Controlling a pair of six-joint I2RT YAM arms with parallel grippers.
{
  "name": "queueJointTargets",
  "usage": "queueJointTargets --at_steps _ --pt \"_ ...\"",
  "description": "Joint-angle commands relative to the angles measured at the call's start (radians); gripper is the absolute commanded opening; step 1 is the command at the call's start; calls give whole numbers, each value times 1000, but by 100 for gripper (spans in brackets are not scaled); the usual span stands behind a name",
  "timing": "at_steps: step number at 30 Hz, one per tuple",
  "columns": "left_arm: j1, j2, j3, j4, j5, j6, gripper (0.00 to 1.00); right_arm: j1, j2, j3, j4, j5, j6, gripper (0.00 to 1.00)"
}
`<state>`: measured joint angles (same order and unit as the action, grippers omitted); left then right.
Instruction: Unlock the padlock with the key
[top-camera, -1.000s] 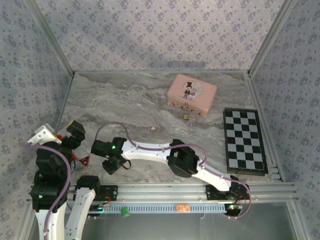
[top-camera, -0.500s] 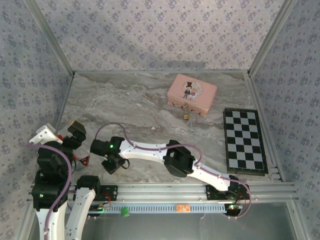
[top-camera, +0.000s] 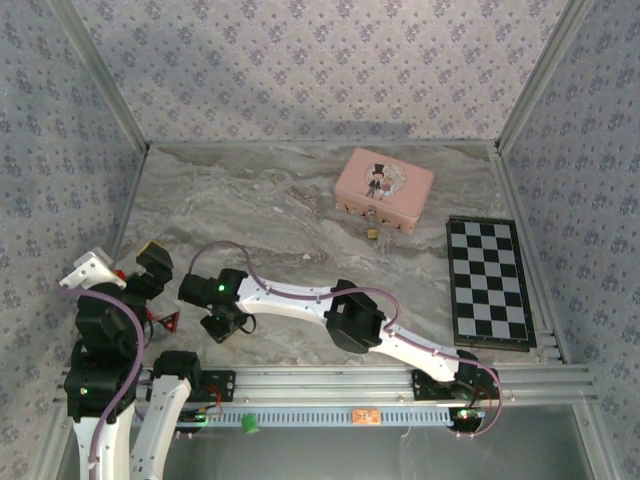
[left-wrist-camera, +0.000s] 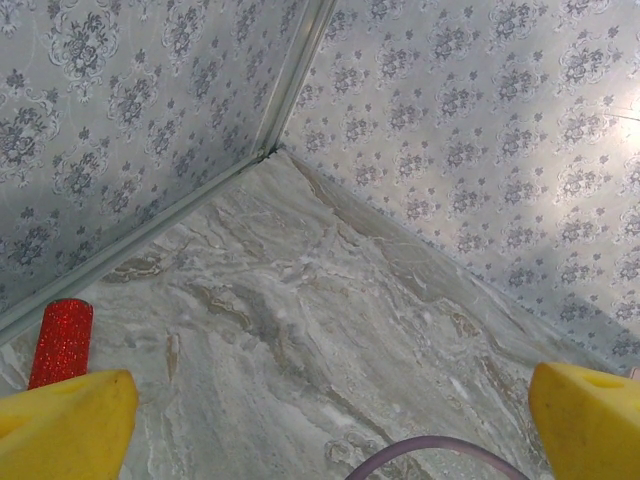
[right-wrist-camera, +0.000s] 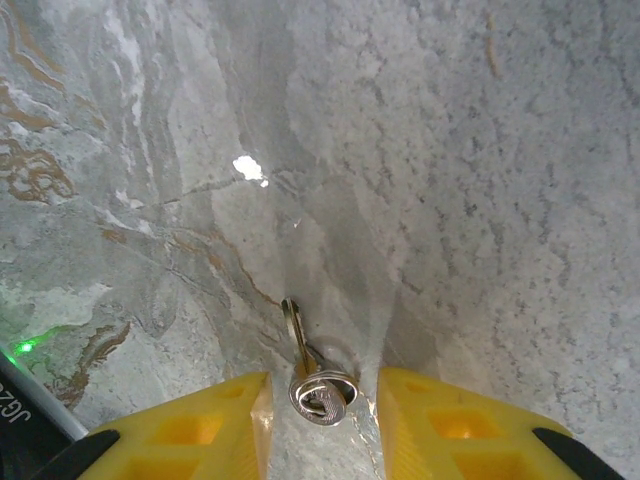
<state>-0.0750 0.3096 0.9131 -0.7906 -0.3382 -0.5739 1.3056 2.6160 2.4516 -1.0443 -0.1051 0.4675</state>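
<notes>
A small silver key (right-wrist-camera: 318, 388) on a ring lies flat on the marble table, its blade pointing away from the wrist. My right gripper (right-wrist-camera: 322, 415) straddles it with one yellow finger (right-wrist-camera: 200, 430) on each side, and a narrow gap shows between each finger and the key. From above, the right gripper (top-camera: 222, 325) is low over the table at the near left. The tiny brass padlock (top-camera: 371, 232) hangs at the front of the pink tin (top-camera: 385, 188). My left gripper (left-wrist-camera: 330, 420) is wide open with nothing between its fingers, raised at the far left (top-camera: 120, 263).
A black-and-white checkerboard (top-camera: 487, 283) lies at the right edge. A red glittery cylinder (left-wrist-camera: 62, 340) sits by the left wall. A small red triangle (top-camera: 168, 321) lies near the left arm's base. Patterned walls enclose the table on three sides.
The right gripper has shifted a little to the left and lower, and its fingers have drawn closer together around the key. The left arm has barely moved.
</notes>
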Motion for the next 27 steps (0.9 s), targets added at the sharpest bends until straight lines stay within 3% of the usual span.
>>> queueJointTargets --at_steps 1,15,27 --pt "-7 -14 -5 5 -18 -3 100 2 49 48 -62 -12 19 32" --pt "-7 -10 -5 7 -21 -4 100 5 85 125 -145 43 32 19" --pt "-8 -4 -10 10 -18 -4 100 21 -15 8 -98 159 27 8"
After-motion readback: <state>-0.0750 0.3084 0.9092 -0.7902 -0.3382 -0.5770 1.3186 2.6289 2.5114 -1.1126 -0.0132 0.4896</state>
